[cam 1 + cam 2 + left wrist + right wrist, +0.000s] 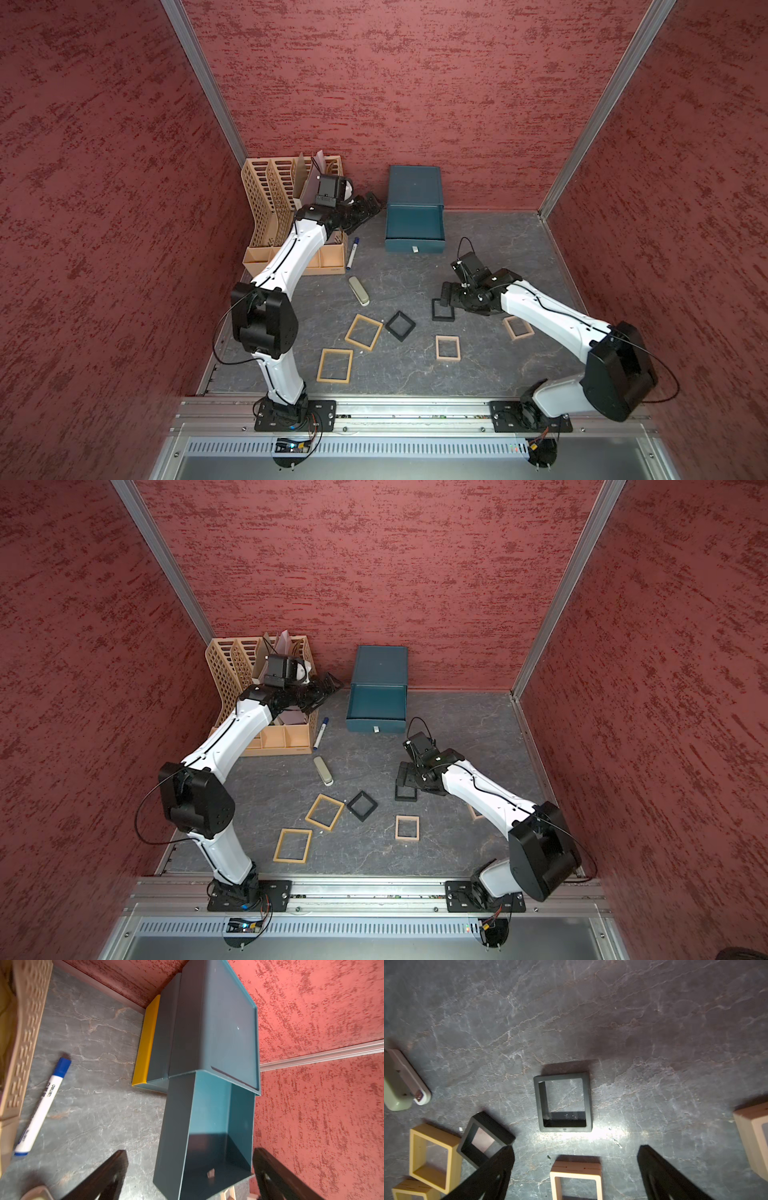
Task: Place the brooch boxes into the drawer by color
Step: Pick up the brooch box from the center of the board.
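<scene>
The brooch boxes (364, 332) are all laid flat on the tabletop (490, 257), in front of the drawer (414, 246) and apart from it. Six frames are counted in a top view: two larger yellowish frames (334, 365) close together, two smaller pale frames (448, 348) well apart from each other, and two black ones. The drawer is pulled out of its teal cabinet (414, 183), which is placed against the back wall.

The right claw (445, 296) is held low over the straight black box (443, 314), whose far edge is covered by it in both top views. In the right wrist view this claw (576, 1148) is seen spread wide, with nothing gripped; the straight black box (563, 1101) is seen just ahead of the fingertips and is not touched. The tilted black box (485, 1140) is partly covered by one finger (492, 1169); whether it is touched cannot be told.

The left claw (369, 204) is held beside the cabinet, near the beige organiser (266, 208). In the left wrist view it is spread wide and nothing is held, and the open drawer (207, 1126) is seen between its fingers. A blue-capped marker (353, 252) and a beige-grey block (358, 291) are laid on the tabletop between the organiser and the boxes.
</scene>
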`<state>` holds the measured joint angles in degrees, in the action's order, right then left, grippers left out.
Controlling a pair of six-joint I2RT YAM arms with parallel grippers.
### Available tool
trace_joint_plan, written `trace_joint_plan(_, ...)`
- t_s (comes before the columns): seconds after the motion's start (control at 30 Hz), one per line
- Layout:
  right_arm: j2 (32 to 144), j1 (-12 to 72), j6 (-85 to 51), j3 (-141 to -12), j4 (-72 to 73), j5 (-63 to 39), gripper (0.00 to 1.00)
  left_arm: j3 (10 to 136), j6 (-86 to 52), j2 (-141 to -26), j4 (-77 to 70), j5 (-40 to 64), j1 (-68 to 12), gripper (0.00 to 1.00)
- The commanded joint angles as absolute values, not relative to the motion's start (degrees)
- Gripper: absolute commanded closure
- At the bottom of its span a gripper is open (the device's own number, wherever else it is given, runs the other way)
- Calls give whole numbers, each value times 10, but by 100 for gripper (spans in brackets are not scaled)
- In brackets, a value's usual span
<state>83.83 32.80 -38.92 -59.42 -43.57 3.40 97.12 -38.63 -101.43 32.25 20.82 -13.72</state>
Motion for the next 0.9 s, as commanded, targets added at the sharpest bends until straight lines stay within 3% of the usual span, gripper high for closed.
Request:
trace_joint_plan(0.0, 856, 340, -362, -604, -421, 65, 2, 918, -395, -971, 292, 197, -139, 2)
trace_joint_plan(0.37, 921, 368, -335, -612, -373, 75, 2, 684, -455, -803, 231, 161, -159, 2)
trace_joint_plan(0.87, 986, 378, -351, -609, -323, 81, 3, 654, -453, -759, 249, 143, -167, 2)
